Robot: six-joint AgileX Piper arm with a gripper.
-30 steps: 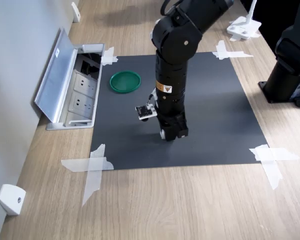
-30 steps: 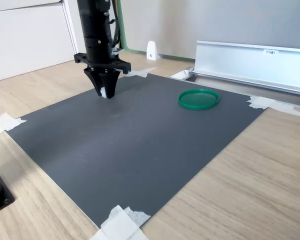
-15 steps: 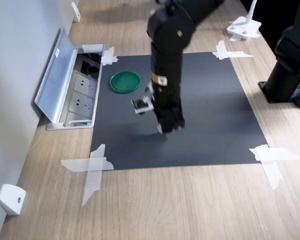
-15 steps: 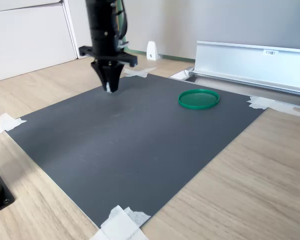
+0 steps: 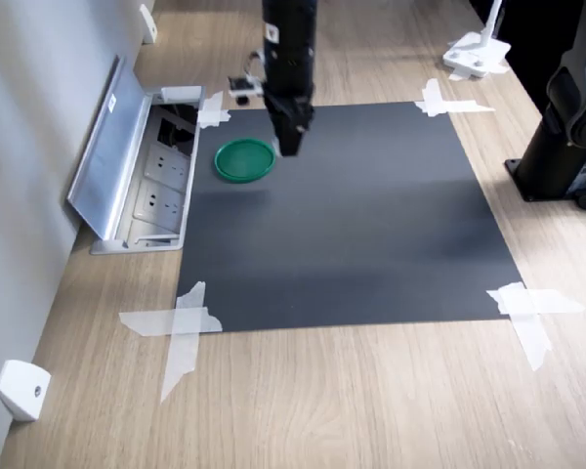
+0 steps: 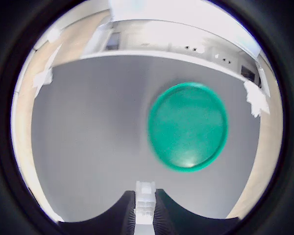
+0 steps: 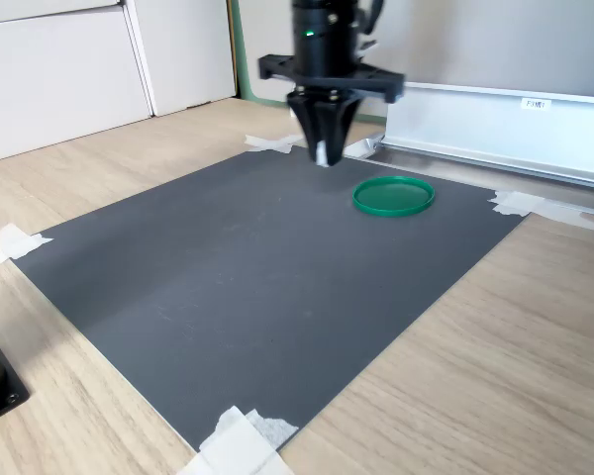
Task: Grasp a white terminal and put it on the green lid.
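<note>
Gripper (image 7: 322,153) is pinching the white terminal (image 6: 145,201) between closed jaws, hanging above the dark mat (image 5: 371,225) beside the green lid (image 5: 244,159), which is sitting near the mat's socket-box (image 5: 161,181) edge.

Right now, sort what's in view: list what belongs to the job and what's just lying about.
Job:
- white terminal, pinched in the gripper
- green lid, bare on the dark mat

Lying about:
- white tape strips at the mat's corners
- open socket box
- white wedge-shaped piece
</note>
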